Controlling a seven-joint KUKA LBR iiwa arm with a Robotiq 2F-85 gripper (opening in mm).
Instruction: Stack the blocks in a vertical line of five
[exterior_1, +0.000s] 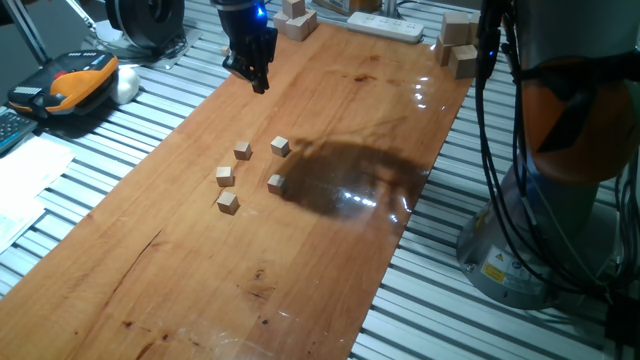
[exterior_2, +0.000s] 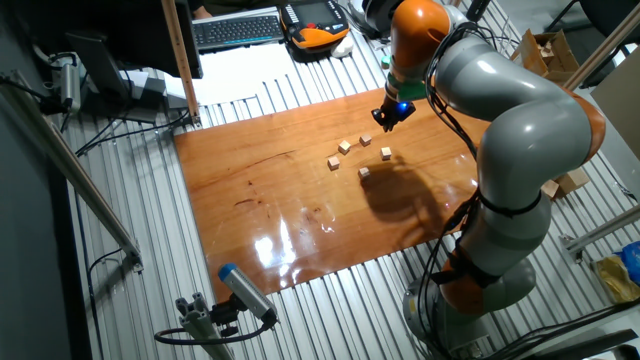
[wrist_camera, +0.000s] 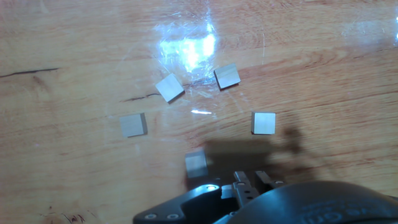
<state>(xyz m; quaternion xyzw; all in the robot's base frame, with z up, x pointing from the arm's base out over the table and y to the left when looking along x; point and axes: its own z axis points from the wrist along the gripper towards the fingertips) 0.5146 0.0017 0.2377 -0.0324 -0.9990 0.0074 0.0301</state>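
hand view shows five blocks (wrist_camera: 170, 88) scattered apart on the table (exterior_1: 200, 290), none stacked. pincer (exterior_1: 260, 82) hovers above; it is shut. blocks look light, rigid; pinch opposite flat faces.

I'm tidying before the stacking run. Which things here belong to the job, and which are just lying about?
Job:
- five small cubes, loose on the board
- gripper

Lying about:
- larger wooden blocks
- power strip
- keyboard
- papers

jaws' fingertips at bottom of hand view, nearest block (wrist_camera: 196, 163) blurred and shadowed
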